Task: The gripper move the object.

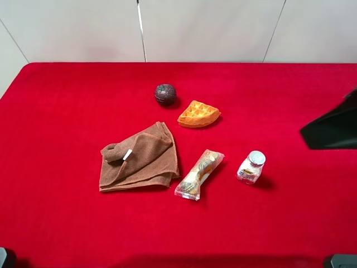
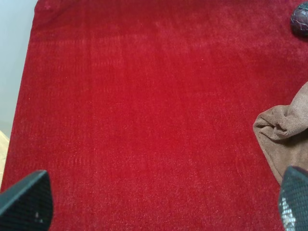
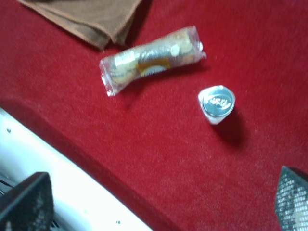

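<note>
The object, a small dark brown panelled ball, rests on the red table at the back middle, just left of the orange waffle piece. It also shows at the edge of the left wrist view. My left gripper is open and empty over bare red cloth, far from the ball. Only its two fingertips show. My right gripper is open and empty near the table's edge, with the jar ahead of it. The right arm's black body enters at the right edge of the exterior view.
A crumpled brown towel lies in front of the ball. A clear snack packet and a small silver-capped jar lie to its right. Both show in the right wrist view, packet and jar, beside the white table edge.
</note>
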Robot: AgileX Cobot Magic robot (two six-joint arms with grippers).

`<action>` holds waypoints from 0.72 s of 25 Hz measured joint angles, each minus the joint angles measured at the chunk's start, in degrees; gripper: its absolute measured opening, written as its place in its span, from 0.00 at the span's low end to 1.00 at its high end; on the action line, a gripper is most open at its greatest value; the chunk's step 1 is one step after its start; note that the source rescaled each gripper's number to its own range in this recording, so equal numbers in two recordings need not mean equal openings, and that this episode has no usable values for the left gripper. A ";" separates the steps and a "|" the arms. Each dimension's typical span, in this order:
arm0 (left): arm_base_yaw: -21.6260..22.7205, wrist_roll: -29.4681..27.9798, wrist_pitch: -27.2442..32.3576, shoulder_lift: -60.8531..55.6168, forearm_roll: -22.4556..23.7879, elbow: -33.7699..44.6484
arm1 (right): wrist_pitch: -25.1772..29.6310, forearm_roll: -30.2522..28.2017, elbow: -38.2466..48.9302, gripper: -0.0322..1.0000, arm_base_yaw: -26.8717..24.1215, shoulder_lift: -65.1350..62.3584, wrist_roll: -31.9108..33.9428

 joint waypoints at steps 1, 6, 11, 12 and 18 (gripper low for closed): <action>0.00 0.00 0.00 0.00 0.00 0.00 | 0.00 -0.08 0.00 1.00 0.00 -1.28 0.00; 0.00 0.00 0.00 0.00 0.00 0.00 | 0.00 -1.97 2.08 1.00 0.00 -7.18 0.00; 0.00 0.00 0.05 0.00 0.00 0.00 | 0.04 -3.19 6.84 1.00 -2.37 -12.68 0.00; 0.00 0.00 0.05 0.00 0.00 0.00 | 0.04 -3.26 7.70 1.00 -3.96 -13.96 0.00; 0.00 0.00 0.05 0.00 0.00 0.00 | 0.07 -3.49 12.04 1.00 -16.65 -22.39 0.00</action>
